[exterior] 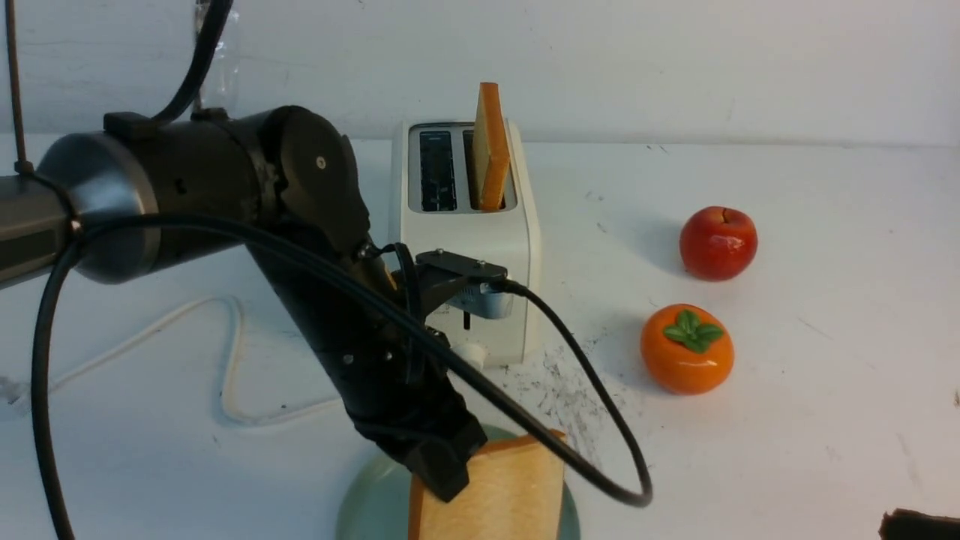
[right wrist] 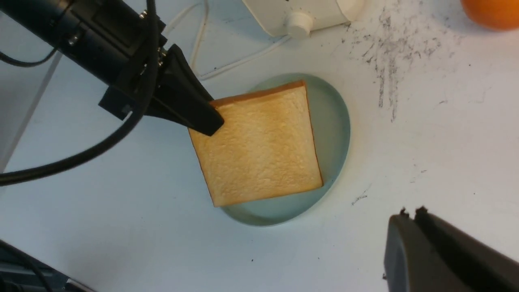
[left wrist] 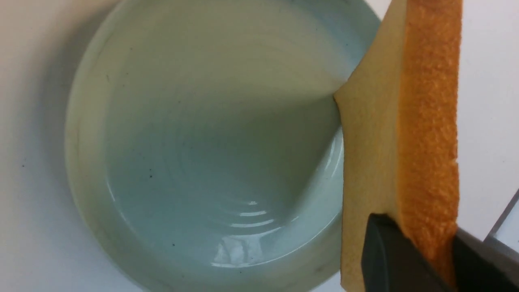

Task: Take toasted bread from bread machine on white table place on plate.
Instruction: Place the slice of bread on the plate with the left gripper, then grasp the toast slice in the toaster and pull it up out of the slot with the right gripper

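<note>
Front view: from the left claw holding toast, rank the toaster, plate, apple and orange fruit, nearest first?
From the left gripper:
1. Plate, just beneath it.
2. Bread machine, behind it.
3. Orange persimmon, to the right.
4. Red apple, farther back on the right.

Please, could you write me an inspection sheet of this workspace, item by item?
Surface: white table, scuffed, with dark scratch marks in front of the toaster.
Job's things: standing toast slice in the toaster's right slot; held toast slice tilted over the pale blue-green plate.
Clutter: red apple and orange persimmon, right of the toaster.
Grippers: left gripper shut on the held toast slice's corner; right gripper shut, holding nothing.
Cables: black cable loops off the left arm; white power cord lies left of the toaster.
Surroundings: white wall behind.
</note>
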